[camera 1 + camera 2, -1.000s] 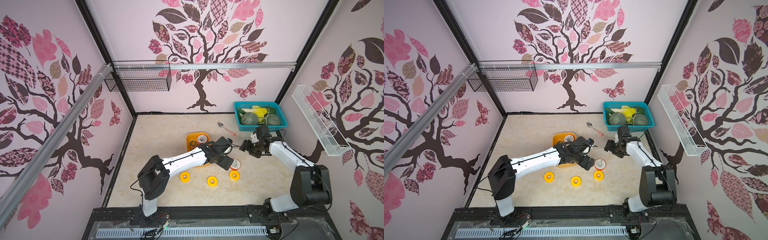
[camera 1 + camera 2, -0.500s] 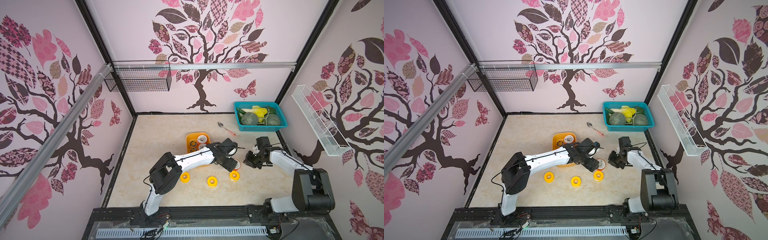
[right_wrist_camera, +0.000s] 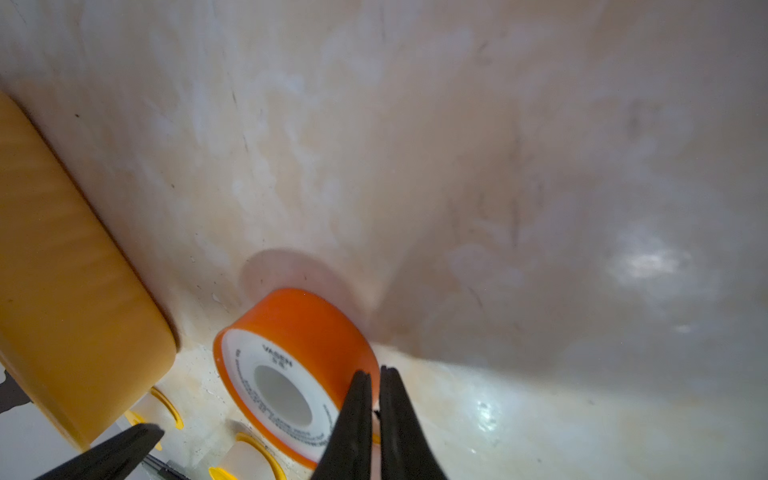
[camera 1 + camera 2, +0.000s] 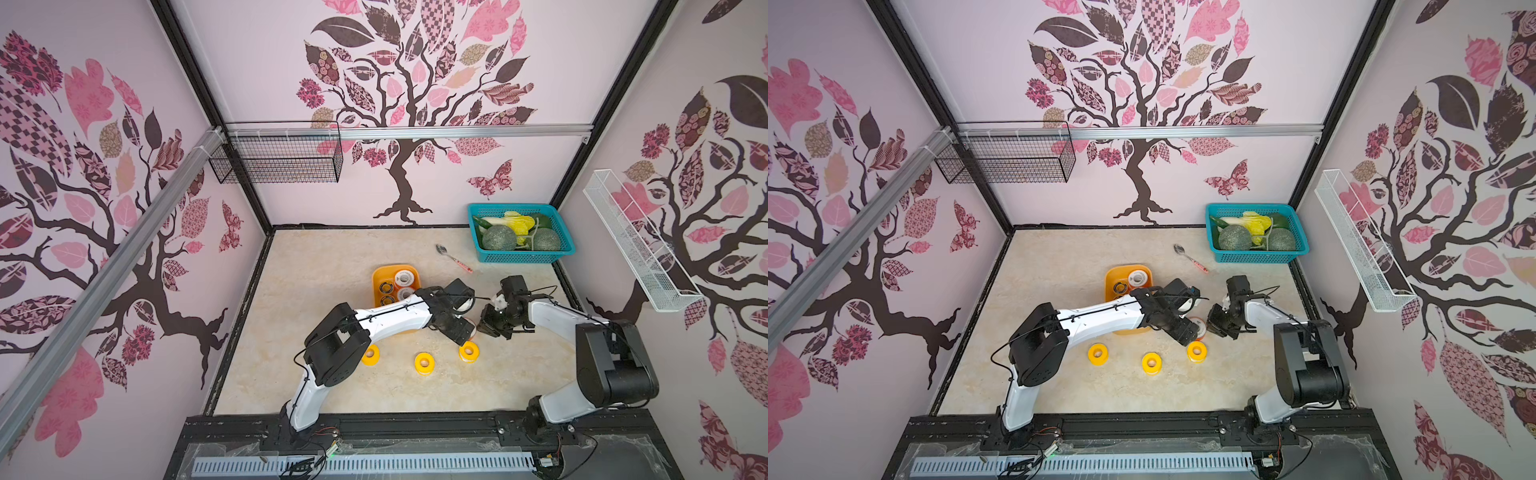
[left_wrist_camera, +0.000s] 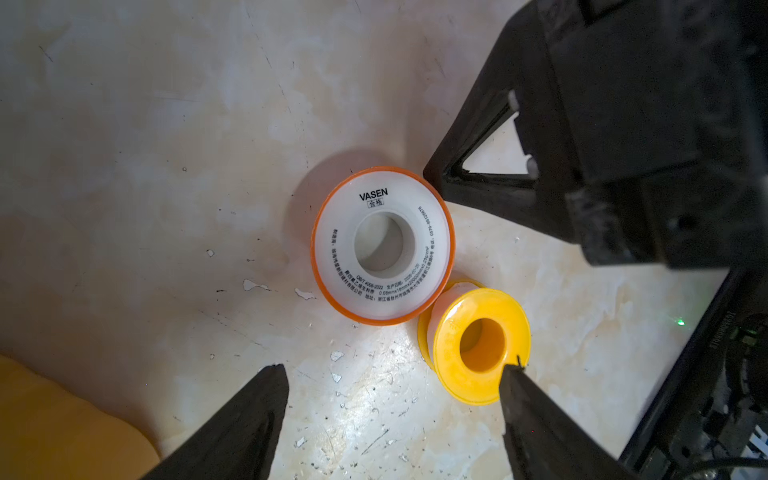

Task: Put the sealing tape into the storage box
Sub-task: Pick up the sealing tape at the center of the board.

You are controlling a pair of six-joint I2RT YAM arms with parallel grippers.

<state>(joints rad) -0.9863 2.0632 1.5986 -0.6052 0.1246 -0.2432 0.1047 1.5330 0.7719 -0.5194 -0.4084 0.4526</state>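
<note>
An orange sealing tape roll with a white labelled face (image 5: 382, 245) lies flat on the floor, and a yellow roll (image 5: 482, 345) touches it. My left gripper (image 5: 392, 370) hovers open above them, one fingertip over the yellow roll's edge. My right gripper (image 3: 374, 372) is shut with nothing in it, its tips at the orange roll's (image 3: 299, 332) side. In both top views the two grippers (image 4: 463, 332) (image 4: 486, 328) meet just right of the yellow-orange storage box (image 4: 380, 276), which holds several rolls. Three yellow rolls (image 4: 370, 355) (image 4: 424, 362) (image 4: 468, 351) lie in front.
A teal basket (image 4: 523, 257) of vegetables stands at the back right, with a spoon (image 4: 453, 257) on the floor beside it. A black wire basket (image 4: 276, 160) hangs on the back wall and a white one (image 4: 636, 241) on the right wall.
My right gripper has shut and come down forward to the orange roll. My left gripper has reached further right over the same roll and stays open.
</note>
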